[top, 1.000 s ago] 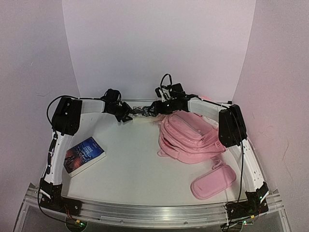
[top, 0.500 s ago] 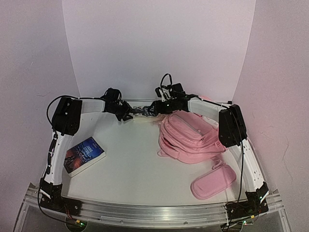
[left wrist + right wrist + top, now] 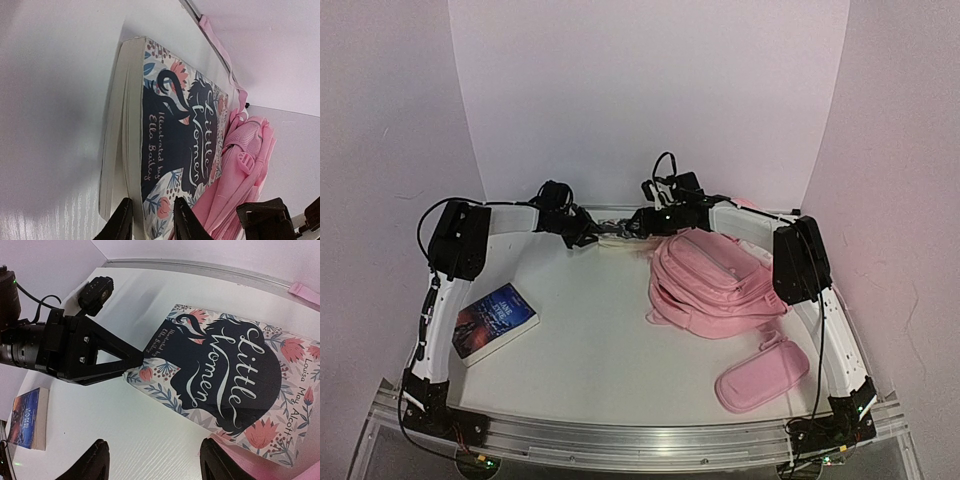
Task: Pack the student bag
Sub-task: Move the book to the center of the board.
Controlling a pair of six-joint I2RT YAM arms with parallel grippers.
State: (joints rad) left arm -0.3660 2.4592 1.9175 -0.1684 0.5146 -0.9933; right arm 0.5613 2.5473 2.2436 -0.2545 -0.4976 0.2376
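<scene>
Soft, even, pink-tinged light casts faint shadows on the table (image 3: 600, 340); left wrist view slightly blurred.

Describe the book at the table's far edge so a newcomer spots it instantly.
Start at the big pink student bag on the table's right. Left of its far end, at the back edge, a paperback lies face up. Its floral cover with a dark silhouette reads Little Women, unlike the dark blue book near the left arm.

Little Women book (image 3: 235, 385) cropped right, student bag (image 3: 240, 170) partly hidden
</scene>
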